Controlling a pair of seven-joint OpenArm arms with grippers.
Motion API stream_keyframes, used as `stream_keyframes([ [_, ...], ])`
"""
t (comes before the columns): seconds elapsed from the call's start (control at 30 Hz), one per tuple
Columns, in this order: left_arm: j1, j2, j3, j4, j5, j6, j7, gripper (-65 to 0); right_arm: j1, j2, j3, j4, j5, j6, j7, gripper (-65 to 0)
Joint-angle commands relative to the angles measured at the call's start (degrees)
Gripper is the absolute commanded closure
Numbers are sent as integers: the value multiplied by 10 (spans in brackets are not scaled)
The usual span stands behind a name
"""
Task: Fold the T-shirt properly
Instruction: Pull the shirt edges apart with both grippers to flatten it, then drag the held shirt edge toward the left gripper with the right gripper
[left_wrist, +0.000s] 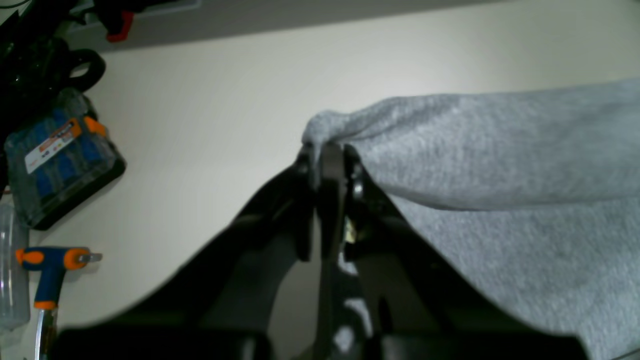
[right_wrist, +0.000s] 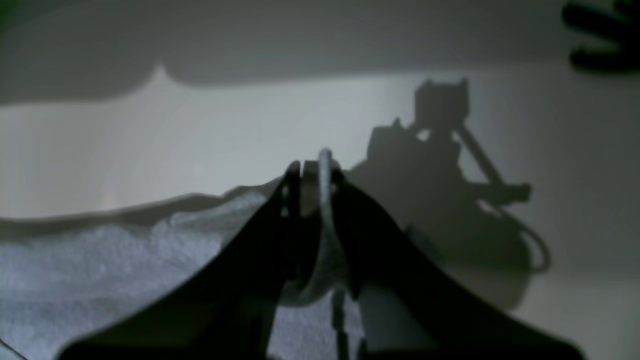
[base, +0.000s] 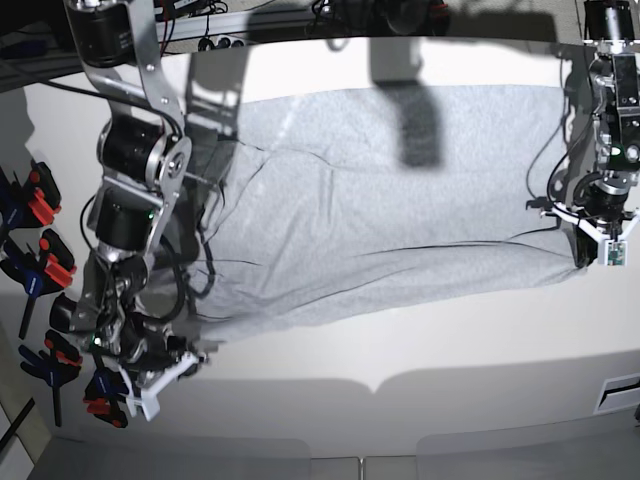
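— Where's your work? One counter (base: 480, 350), one T-shirt (base: 380, 230) spread across it, near hem lifted mid-fold.

— And your two tools? The left tool (left_wrist: 325, 150) and right tool (right_wrist: 312, 167) each pinch a hem corner. Next, I judge, carry both corners evenly toward the far edge.

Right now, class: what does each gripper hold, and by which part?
Both hold the T-shirt. The left gripper pinches a bunched corner of its edge; the right gripper pinches a thin fold of cloth at the opposite end.
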Motion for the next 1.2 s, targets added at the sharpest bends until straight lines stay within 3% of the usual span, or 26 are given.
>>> stream_keyframes([
  [0.0,-8,-11,-4,10,2,5,-9,0,19,6,0,11,11,7,17,0],
  [0.13,-8,-11,-4,12,3,5,38,0,-6,12,0,14,22,21,14,0],
  [0.33,-8,-12,-4,14,3,5,159,0,-53,25,0,48,66,44,-15,0],
  [0.53,-1,-12,-4,32,1,4,232,0,-125,36,0,110,91,48,-35,0],
  [0.9,142,-12,-4,212,3,2,244,0,-254,37,2,233,111,47,-54,0],
  [1.17,196,-11,-4,229,41,5,247,0,-328,37,2,340,135,47,-64,0],
])
